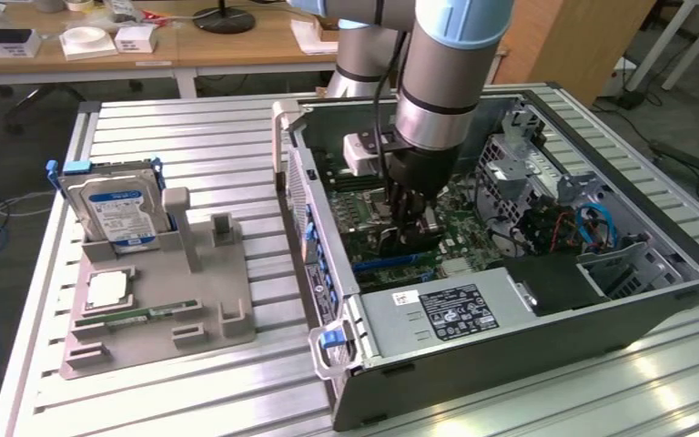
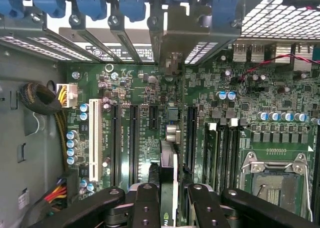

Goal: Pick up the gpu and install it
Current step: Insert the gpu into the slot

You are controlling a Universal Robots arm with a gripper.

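pincer [image 2: 169,200]: clamped on gpu [image 2: 168,168], edge-on between fingers [image 2: 146,203]
risk: card misaligned with slot [image 2: 190,133]; could jam against motherboard

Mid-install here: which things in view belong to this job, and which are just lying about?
Job:
- hand, shut on the gpu
- computer case
- motherboard

Lying about:
- hard drive
- memory stick
- grey holder

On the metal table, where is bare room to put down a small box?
Bare slats lie between the grey holder block and the open computer case, and ahead of the block. Crowded: the block, carrying the hard drive, and the case interior, where the claw holds the gpu.
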